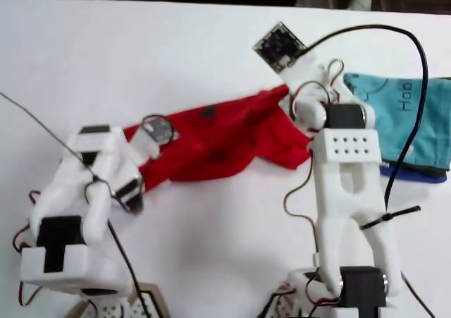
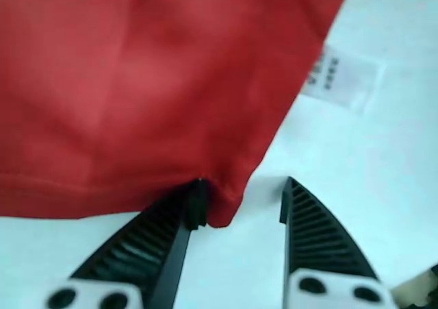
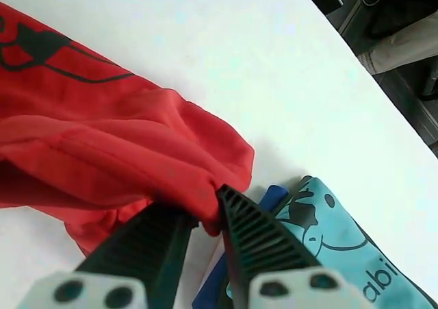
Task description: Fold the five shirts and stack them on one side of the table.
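Note:
A red shirt (image 1: 218, 138) lies crumpled and stretched across the middle of the white table (image 1: 211, 247). My left gripper (image 1: 139, 184) is at the shirt's left end. In the left wrist view it (image 2: 239, 189) is open, and the hem corner of the red shirt (image 2: 137, 83) lies between the fingers, against one of them. My right gripper (image 1: 290, 96) is at the shirt's far right end. In the right wrist view it (image 3: 209, 203) is shut on a bunched fold of the red shirt (image 3: 102, 158).
A teal shirt (image 1: 409, 117) lies folded at the table's right edge on top of a blue one (image 1: 416, 171), just beside the right gripper; both show in the right wrist view, teal shirt (image 3: 328, 254) over blue shirt (image 3: 212, 281). A black cable (image 1: 412, 85) loops over them.

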{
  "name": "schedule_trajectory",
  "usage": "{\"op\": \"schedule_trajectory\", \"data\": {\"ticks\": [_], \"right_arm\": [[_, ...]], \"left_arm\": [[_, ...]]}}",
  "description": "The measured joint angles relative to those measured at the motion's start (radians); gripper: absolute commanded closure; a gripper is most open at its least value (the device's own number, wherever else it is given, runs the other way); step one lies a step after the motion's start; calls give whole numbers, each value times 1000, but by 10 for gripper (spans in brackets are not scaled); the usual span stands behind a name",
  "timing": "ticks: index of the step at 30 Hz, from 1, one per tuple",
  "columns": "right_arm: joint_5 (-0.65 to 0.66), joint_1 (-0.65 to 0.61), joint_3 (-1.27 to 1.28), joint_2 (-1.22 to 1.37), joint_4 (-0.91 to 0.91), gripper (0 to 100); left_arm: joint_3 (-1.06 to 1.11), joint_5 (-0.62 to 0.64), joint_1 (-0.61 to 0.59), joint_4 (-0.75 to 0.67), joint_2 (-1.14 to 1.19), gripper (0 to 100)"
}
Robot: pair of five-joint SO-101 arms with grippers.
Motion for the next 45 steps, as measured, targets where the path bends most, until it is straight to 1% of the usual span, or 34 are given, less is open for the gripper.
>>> {"op": "schedule_trajectory", "data": {"ticks": [9, 13, 17, 19, 20, 21, 22, 23, 25, 27, 32, 36, 40, 43, 45], "right_arm": [[0, 0, 0, 0, 0, 978], [0, 0, 0, 0, 0, 978], [0, 0, 0, 0, 0, 978], [0, 0, 0, 0, 0, 978], [0, 0, 0, 0, 0, 978], [0, 0, 0, 0, 0, 978], [0, 0, 0, 0, 0, 978], [0, 0, 0, 0, 0, 978], [0, 0, 0, 0, 0, 978], [-5, 0, 0, 0, 0, 978], [-127, 0, 0, 0, 0, 978], [-123, -5, 0, -12, 2, 978], [-106, -23, 0, -137, 48, 978], [-104, -25, 0, -279, 54, 978], [-104, -25, 0, -376, 57, 978]], "left_arm": [[-66, -3, -37, -20, 11, 797], [-97, -5, -37, -37, 91, 797], [-143, -9, -38, -20, 153, 799], [-155, -9, -38, -12, 170, 839], [-163, -9, -38, -6, 176, 889], [-166, -6, -38, -2, 180, 964], [-167, -6, -38, 0, 183, 991], [-167, -6, -38, 0, 183, 959], [-167, -6, -37, 2, 183, 979], [-167, -6, -37, 9, 181, 974], [-233, -6, -37, 114, 101, 975], [-359, -6, -38, 295, -75, 975], [-496, -6, -37, 457, -281, 975], [-565, -6, -37, 526, -430, 975], [-586, 12, -37, 546, -523, 975]]}}
